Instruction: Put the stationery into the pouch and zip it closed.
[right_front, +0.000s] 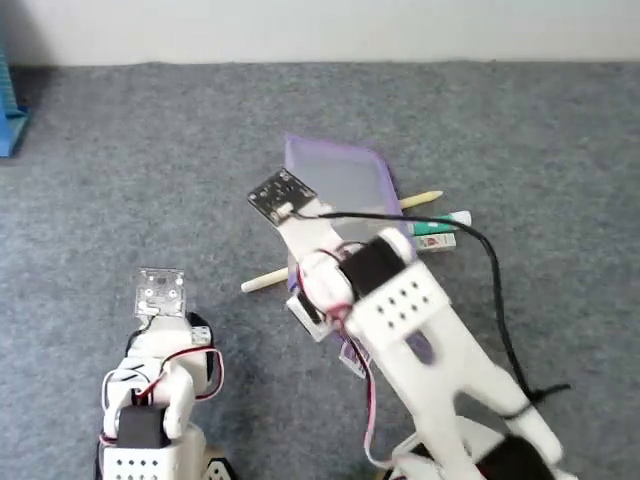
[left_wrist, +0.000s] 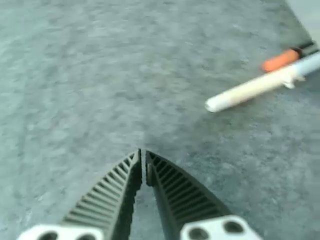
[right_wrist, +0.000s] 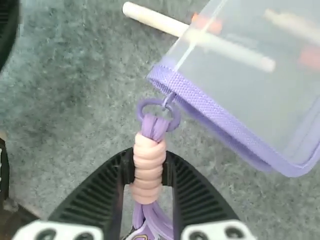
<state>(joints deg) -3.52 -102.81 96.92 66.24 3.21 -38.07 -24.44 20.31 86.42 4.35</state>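
Down at the right arm's tip, the right gripper is pinching the pink coiled zip pull, purple cord and ring linking it to the clear plastic pouch with purple fabric trim. Pouch lies flat mid-table on the grey felt. A cream stick shows through it; inside or beneath, can't tell. Left gripper is pressed together, empty, over bare felt.

A grey, felt-like surface spreads across the whole scene, mottled and slightly fuzzy. Along its far edge runs a pale wall. A blue object stands at the far left edge near the wall, cut off by the frame.
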